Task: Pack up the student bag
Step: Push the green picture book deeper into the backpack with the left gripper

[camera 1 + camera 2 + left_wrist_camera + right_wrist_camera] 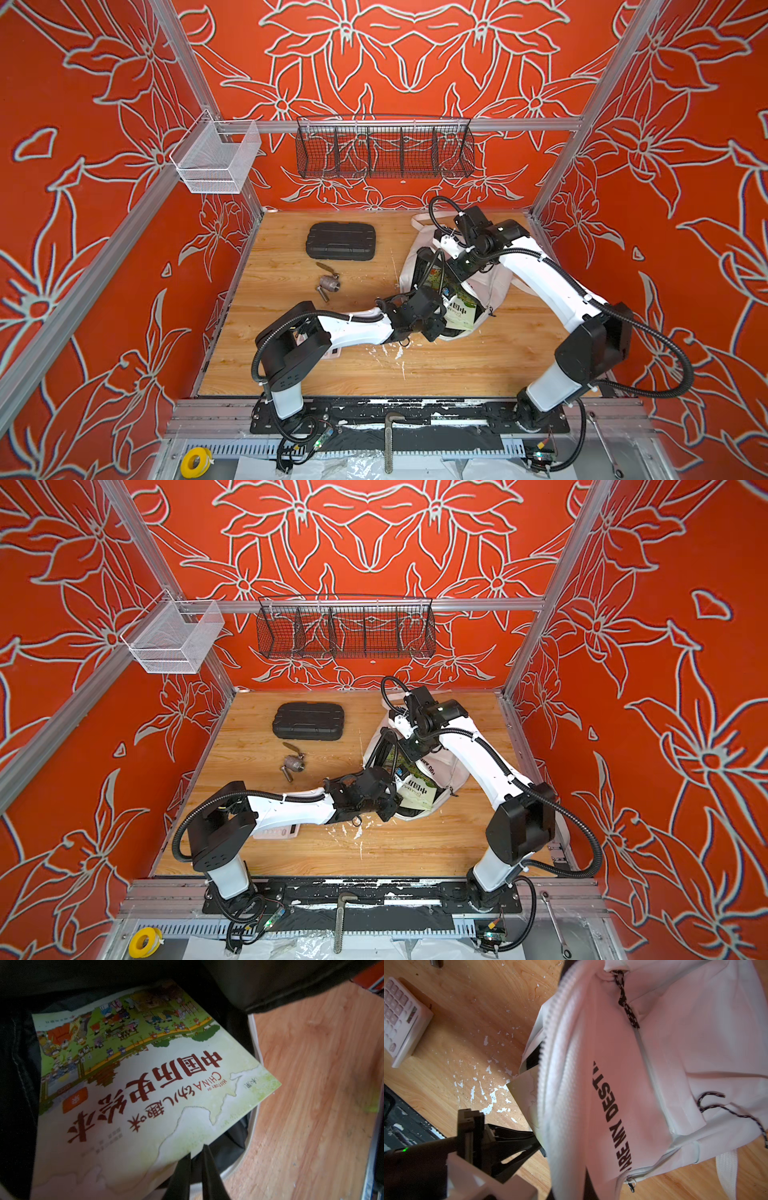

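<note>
My left gripper (196, 1152) is pinched on the book (145, 1084), which sits half inside the bag (486, 282) at the table's (332, 365) right. My right gripper (430, 266) is clamped on the bag's rim. I should slide the book in flat and deep, with the rim lifted.

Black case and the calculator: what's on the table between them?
A metal ball valve lies between the black case and the calculator, touching neither. Both top views show it; the calculator is mostly hidden under the left arm.
</note>
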### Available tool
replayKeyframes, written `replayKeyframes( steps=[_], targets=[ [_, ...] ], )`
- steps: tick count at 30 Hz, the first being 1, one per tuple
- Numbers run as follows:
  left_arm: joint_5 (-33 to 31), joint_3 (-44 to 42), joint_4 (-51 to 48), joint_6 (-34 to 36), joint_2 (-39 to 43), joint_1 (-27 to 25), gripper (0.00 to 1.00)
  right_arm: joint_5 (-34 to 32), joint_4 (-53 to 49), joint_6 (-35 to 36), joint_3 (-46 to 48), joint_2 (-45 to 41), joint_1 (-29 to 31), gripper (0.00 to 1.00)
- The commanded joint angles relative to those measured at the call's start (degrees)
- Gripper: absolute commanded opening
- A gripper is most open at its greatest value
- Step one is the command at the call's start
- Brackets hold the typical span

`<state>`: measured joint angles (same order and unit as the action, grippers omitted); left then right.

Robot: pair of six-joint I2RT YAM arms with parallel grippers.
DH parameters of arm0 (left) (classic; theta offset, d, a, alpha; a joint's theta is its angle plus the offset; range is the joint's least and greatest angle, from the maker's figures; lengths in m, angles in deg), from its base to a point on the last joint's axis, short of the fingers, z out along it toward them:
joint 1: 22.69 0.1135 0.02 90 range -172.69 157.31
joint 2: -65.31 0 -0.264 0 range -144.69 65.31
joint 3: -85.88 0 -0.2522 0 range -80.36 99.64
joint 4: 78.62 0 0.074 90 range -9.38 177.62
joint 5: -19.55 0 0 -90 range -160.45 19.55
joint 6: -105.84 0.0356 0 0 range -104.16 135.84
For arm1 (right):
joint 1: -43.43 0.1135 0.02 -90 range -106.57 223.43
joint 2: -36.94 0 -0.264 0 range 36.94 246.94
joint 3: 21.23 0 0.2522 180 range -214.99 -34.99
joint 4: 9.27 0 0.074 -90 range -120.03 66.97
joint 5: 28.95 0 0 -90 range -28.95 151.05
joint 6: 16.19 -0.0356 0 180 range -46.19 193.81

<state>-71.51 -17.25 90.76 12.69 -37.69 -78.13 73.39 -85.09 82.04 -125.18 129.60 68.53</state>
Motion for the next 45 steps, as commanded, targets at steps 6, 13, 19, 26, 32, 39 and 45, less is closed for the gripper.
replayKeyframes(
  steps=[6, 13, 19, 26, 32, 39, 45],
  targets=[
    [-0.02, 5.62, -1.40, -0.79, -10.07, 0.76, 0.14, 2.81, -0.08, -1.76, 1.36, -3.53, 0.56, 0.00],
    [-3.16, -1.25, -2.26, -0.02, -3.70, 1.03, 0.15, 0.34, -1.12, -1.69, 1.01, -3.02, 0.47, 0.00],
    [-4.82, -10.61, -1.82, 0.62, 6.99, -0.11, 0.42, 0.20, -3.17, -1.84, -1.53, -0.40, 0.12, 0.00],
    [-1.54, -9.33, 0.59, 5.90, 9.18, -5.21, 0.44, 2.17, -3.23, -3.30, -2.71, 0.84, 0.10, 0.00],
    [0.84, -4.76, -0.07, 7.71, 3.28, -6.97, 0.41, 2.57, -4.42, -4.02, -3.65, 1.43, 0.12, 0.00],
    [-0.74, 1.24, 1.44, 6.81, -4.03, -7.01, 0.39, 3.75, -4.67, -5.36, -2.93, 0.81, 0.14, 0.00],
    [-12.60, 1.62, 5.11, 4.09, -6.91, -6.96, 0.35, 6.26, -6.03, -5.13, -0.89, 0.33, 0.21, 0.00]
  ],
)
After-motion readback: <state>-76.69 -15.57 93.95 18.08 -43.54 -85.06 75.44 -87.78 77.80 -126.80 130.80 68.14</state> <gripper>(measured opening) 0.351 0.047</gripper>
